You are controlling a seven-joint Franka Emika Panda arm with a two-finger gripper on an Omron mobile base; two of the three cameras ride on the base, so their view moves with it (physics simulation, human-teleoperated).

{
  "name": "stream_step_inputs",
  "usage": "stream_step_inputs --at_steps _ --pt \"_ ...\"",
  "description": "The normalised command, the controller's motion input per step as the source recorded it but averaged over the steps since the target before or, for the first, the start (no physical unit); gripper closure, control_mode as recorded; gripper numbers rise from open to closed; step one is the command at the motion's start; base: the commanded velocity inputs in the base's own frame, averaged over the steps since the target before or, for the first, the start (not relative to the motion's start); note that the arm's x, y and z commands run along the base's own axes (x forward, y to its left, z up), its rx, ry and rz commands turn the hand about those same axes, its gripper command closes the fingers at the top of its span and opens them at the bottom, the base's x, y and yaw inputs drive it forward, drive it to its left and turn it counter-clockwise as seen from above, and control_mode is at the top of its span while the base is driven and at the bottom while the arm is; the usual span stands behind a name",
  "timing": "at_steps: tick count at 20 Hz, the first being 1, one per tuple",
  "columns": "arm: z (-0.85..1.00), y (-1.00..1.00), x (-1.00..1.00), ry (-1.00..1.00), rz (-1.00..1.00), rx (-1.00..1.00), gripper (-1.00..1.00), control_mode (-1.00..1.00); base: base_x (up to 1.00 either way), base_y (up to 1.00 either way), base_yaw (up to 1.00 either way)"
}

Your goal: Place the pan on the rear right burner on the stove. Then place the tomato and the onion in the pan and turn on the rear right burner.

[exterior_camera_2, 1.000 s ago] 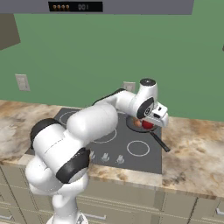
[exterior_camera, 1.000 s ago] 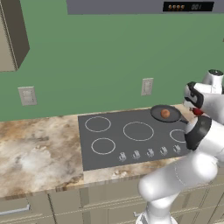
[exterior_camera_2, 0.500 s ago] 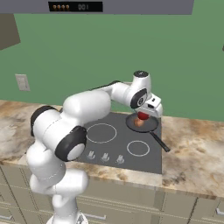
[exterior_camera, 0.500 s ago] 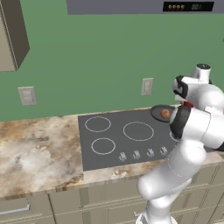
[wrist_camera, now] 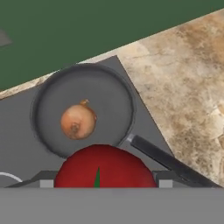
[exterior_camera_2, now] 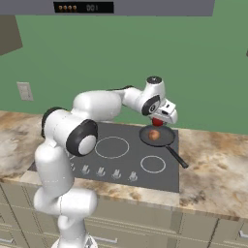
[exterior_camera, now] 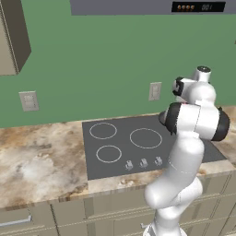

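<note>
The claw (exterior_camera_2: pixel 159 121) hangs above the pan (exterior_camera_2: pixel 157 136), its jaws spread wide around the tomato (wrist_camera: pixel 104 167), which you see gripped between the two finger tips (wrist_camera: pixel 46 181) in the hand view and as a red spot under the hand in the right base view. The pan sits at the rear right of the stove (exterior_camera_2: pixel 121 155), its long handle (exterior_camera_2: pixel 176 156) pointing toward the front right over the edge of the glass onto the surface (exterior_camera_2: pixel 218 164). The onion (wrist_camera: pixel 78 122) already lies in the pan, left of centre in the hand view. Judged from this pose, the tomato hangs nearer the pan's rim and handle root than its middle; if you release here, it may strike the rim and roll off onto the glass, or land on the onion and bounce. The knobs (exterior_camera_2: pixel 100 171) remain untouched, so the burner is probably not yet on. On the panel above (exterior_camera_2: pixel 83 7), orange dots and digits show, but they are too blurred to read with confidence.
</note>
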Motion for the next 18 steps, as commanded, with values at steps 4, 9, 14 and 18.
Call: stream_step_inputs --at_steps 4,9,14,18 --pt "-0.09 0.0 0.61 0.0 0.0 0.0 1.0 -1.0 0.0 0.0 0.0" --pt "-0.06 0.0 0.42 0.03 0.0 0.0 1.0 -1.0 0.0 0.0 0.0" --pt "-0.19 -0.04 0.3 0.04 0.0 0.0 1.0 -1.0 0.0 0.0 0.0" --pt "-0.34 -0.1 0.13 0.0 0.0 0.0 1.0 -1.0 0.0 0.0 0.0"
